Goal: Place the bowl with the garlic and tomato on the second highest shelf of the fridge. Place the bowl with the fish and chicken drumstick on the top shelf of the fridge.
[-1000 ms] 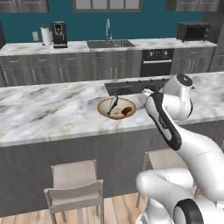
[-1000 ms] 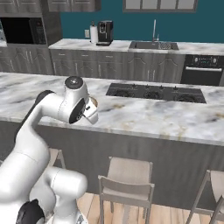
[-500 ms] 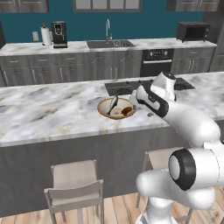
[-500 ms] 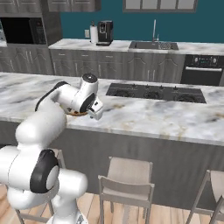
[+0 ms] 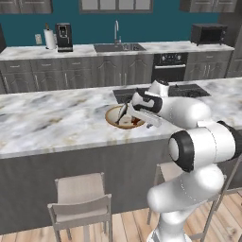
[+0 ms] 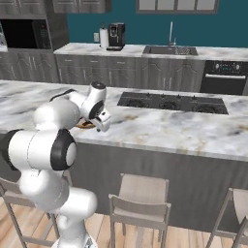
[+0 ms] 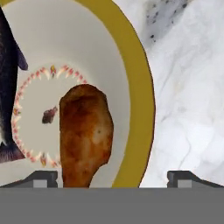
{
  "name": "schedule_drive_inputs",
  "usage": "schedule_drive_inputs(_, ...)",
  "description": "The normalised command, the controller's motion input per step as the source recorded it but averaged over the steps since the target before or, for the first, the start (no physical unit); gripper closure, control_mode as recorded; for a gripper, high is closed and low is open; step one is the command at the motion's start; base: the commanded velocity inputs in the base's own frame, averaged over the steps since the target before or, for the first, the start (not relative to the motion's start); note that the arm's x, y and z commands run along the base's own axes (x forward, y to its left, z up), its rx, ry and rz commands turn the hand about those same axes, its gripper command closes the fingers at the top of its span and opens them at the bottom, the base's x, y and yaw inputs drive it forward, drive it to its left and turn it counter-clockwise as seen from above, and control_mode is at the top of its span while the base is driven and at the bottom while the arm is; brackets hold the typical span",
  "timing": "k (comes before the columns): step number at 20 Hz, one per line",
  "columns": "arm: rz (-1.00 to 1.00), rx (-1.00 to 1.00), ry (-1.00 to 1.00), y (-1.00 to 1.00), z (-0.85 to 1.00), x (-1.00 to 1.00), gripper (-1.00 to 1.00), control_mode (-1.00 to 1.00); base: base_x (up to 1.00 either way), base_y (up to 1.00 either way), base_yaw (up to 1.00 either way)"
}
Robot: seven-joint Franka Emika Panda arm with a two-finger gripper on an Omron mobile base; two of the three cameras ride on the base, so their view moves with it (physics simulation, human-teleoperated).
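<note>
Tan bowl (image 7: pixel 144 100) with fish (image 7: pixel 8 78) and drumstick (image 7: pixel 85 131) is our target — end effector (image 7: pixel 111 178) open, holding nothing, astride the rim; next we close.

One bowl (image 5: pixel 124 117) sits on the table (image 5: pixel 56 123) — tan rim, pale inside. In it lie two foods: one fish (image 7: pixel 8 83) and one chicken drumstick (image 7: pixel 85 133).

By the table stand stools — three in the left base view (image 5: pixel 80 201) and three in the right base view (image 6: pixel 140 203).

On the far counter there is one coffee machine (image 5: pixel 63 37), one paper towel roll (image 5: pixel 49 39), one sink (image 5: pixel 118 47) with one tap (image 5: pixel 116 31), and one microwave (image 5: pixel 208 34). There is one oven (image 5: pixel 168 66) and one stovetop (image 6: pixel 172 102).

One robot arm (image 5: pixel 189 142) with one end effector (image 5: pixel 125 111).
</note>
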Motion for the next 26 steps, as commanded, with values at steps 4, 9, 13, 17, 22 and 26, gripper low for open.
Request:
schedule_drive_inputs(4, -0.09, 0.00, 0.10, -0.02, -0.18, 0.33, -1.00, -1.00, 0.00, 0.00, 0.00)
schedule_drive_inputs(9, -0.13, 0.00, 0.07, -0.04, -0.20, 0.14, -1.00, -1.00, 0.00, 0.00, 0.00)
schedule_drive_inputs(13, -0.09, 0.00, 0.00, 0.00, -0.05, 0.10, 1.00, -1.00, 0.00, 0.00, 0.00)
schedule_drive_inputs(17, 0.00, 0.00, 0.00, 0.00, 0.00, 0.00, 1.00, -1.00, 0.00, 0.00, 0.00)
schedule_drive_inputs(22, 0.00, 0.00, -0.01, 0.00, 0.17, -0.12, 1.00, -1.00, 0.00, 0.00, 0.00)
schedule_drive_inputs(26, 0.00, 0.00, -0.05, 0.00, 0.92, -0.79, 1.00, -1.00, 0.00, 0.00, 0.00)
